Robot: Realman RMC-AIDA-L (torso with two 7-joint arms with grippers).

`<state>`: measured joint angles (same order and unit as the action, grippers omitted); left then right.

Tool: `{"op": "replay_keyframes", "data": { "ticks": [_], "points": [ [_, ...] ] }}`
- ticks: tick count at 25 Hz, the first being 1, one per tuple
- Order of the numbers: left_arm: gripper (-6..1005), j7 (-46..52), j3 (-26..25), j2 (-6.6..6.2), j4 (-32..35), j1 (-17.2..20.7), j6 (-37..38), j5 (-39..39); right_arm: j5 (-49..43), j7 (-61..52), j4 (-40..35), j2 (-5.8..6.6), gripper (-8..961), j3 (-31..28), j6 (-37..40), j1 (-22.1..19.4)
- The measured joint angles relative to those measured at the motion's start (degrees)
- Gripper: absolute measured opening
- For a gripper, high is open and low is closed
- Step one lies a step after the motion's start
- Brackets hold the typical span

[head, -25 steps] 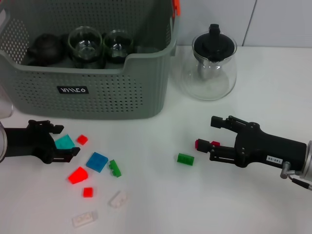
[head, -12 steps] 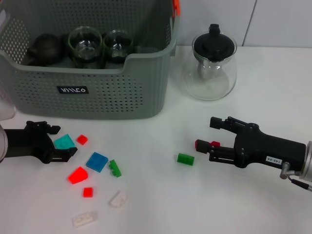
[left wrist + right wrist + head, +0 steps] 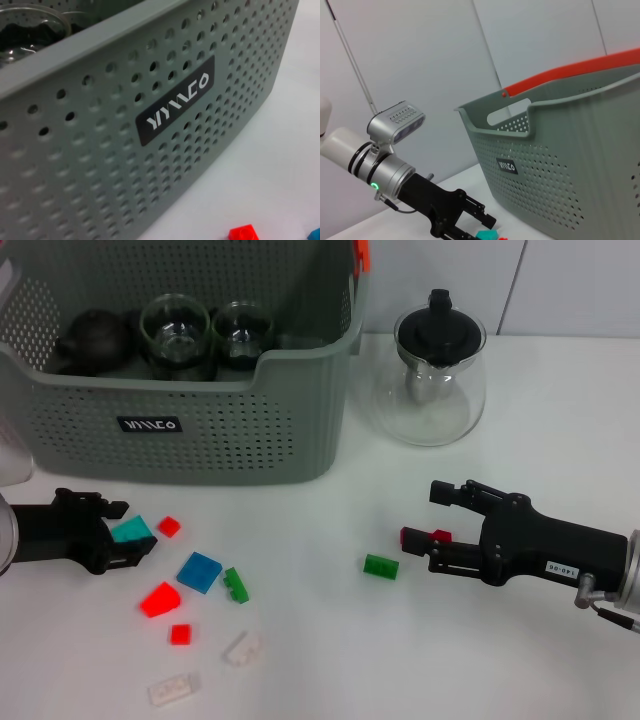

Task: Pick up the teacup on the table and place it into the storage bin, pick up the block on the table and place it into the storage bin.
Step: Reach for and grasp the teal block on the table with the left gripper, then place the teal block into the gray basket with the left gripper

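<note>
the left tool (image 3: 118,533) lies low on the worktop (image 3: 330,660) just in front of the storage bin (image 3: 190,430), its jaws narrowing around the teal block (image 3: 131,531), which sits between the fingertips; it is still mostly open, not yet closed on the block. the right tool (image 3: 432,525) rests well apart on the other side, jaws spread, with a small red and dark block (image 3: 424,536) between them and a green block (image 3: 380,566) just beside. teacups (image 3: 174,332) already stand inside the bin. to do this step well, the left tool should squeeze the teal block squarely, lift straight up until it clears the perforated front wall, then carry it over the rim and release over a bare part of the floor, away from the glass cups. the small red block (image 3: 168,526) lies near the fingertips, so a clean vertical lift avoids nudging it.
</note>
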<state>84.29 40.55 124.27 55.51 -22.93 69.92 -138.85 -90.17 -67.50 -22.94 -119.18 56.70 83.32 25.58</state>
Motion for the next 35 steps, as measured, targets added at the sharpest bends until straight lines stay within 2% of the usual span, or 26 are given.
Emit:
{"op": "replay_keyframes", "data": {
  "ticks": [8,13,16,18,20,23,24,27,31,35],
  "points": [
    [557,0.05,0.06,0.02,0.09,-0.20,-0.01,-0.70,0.00,0.00,0.00,0.00,945,-0.01,0.02,0.00],
    [401,0.11,-0.35,0.11,1.92,0.31,0.79,0.37,0.00,0.00,0.00,0.13,945,-0.05,0.10,0.00],
    [401,1.11,-1.32,-0.05,4.82,0.85,5.10,1.90,0.00,0.00,0.00,0.23,945,-0.24,0.34,-0.02],
    [401,2.14,-3.73,-0.52,7.33,0.71,10.67,2.81,0.01,0.00,0.00,0.27,945,-0.31,0.64,-0.04],
    [401,2.57,-7.54,-1.59,8.76,0.13,18.34,4.45,0.00,0.00,0.00,0.33,945,-0.35,1.02,-0.04],
    [401,2.62,-16.50,-5.49,7.25,-2.19,33.18,8.93,0.03,0.00,0.00,0.43,945,-0.36,1.43,-0.03],
    [401,2.59,-20.97,-7.43,5.28,-3.68,39.03,10.72,0.04,-0.01,0.00,0.46,945,-0.36,1.46,-0.03],
    [401,4.51,-29.54,-10.40,1.66,-6.34,48.14,15.08,0.05,0.00,0.01,0.54,945,-0.36,1.48,-0.01],
    [402,10.74,-31.14,-11.74,0.70,-8.76,49.19,21.61,0.06,0.00,-0.06,0.53,945,-0.36,1.66,-0.09],
    [402,15.64,-30.91,-12.14,0.39,-12.67,45.84,25.15,0.20,0.03,-0.25,0.46,945,-0.36,1.68,-0.01]
  ]
}}
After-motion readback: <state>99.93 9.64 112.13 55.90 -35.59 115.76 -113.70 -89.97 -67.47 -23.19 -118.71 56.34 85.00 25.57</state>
